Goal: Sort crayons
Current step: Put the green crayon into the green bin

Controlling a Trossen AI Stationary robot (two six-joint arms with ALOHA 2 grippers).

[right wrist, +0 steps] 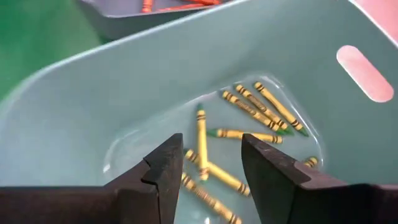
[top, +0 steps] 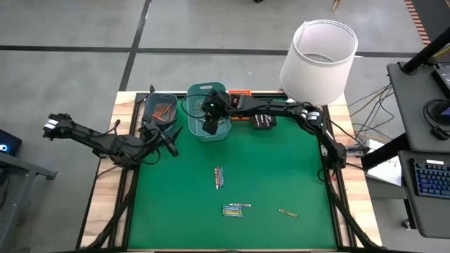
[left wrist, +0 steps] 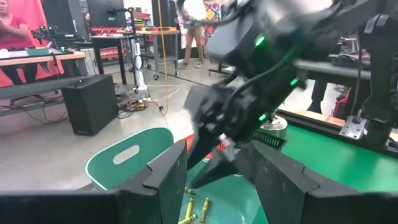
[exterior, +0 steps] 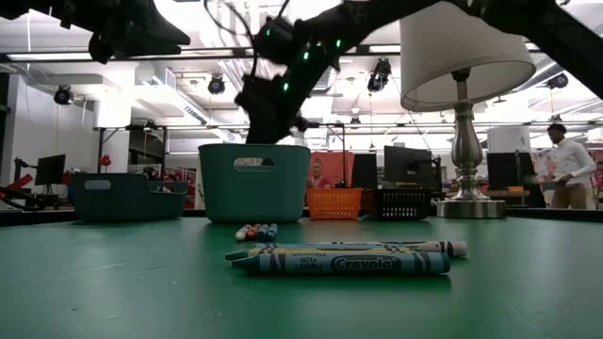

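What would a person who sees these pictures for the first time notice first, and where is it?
Probably the right gripper, open, poised over the teal bin at the far edge of the green table, above the yellow-green crayons lying in the bin. Next, the big white lamp at the far right corner. Then the loose crayons scattered near the table's front, while the left gripper waits beside the dark bin.
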